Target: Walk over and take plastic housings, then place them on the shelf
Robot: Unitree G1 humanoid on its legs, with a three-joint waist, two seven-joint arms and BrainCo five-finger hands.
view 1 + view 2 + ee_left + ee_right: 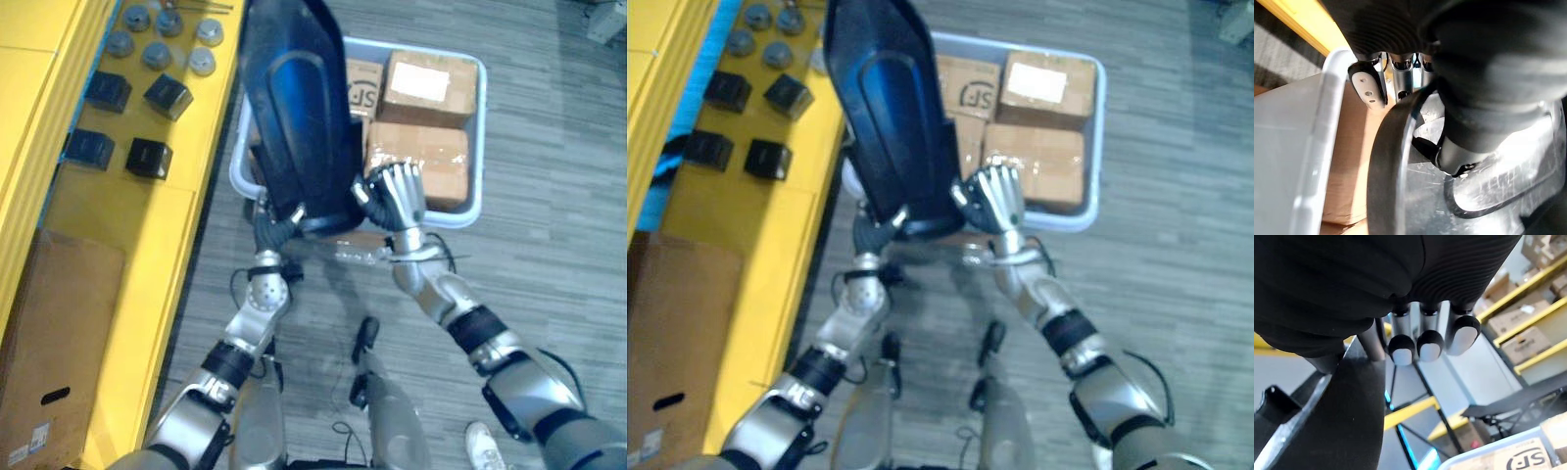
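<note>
Noted in the left eye view a grey plank floor (549,147), a yellow shelf (196,206) down the frame's left bearing small black boxes (149,157) and grey caps (157,54), and a pale bin (478,127) of cardboard boxes (426,88) at upper centre. Found one large black plastic housing (294,108) raised over the bin's left part, between both hands; found the right hand (400,196) at centre, closed, straight fingers (408,176) against the housing's right edge. Confirmed the same in the right eye view. Checked the left wrist view: left hand (1367,84) closed on the housing's dark rim. Checked the right wrist view: straight fingers beside the housing's edge. Judged as the carrying step, pickup apparently done. Calls next for a turn toward the shelf and a level set-down on bare yellow surface, clear of the small parts.
</note>
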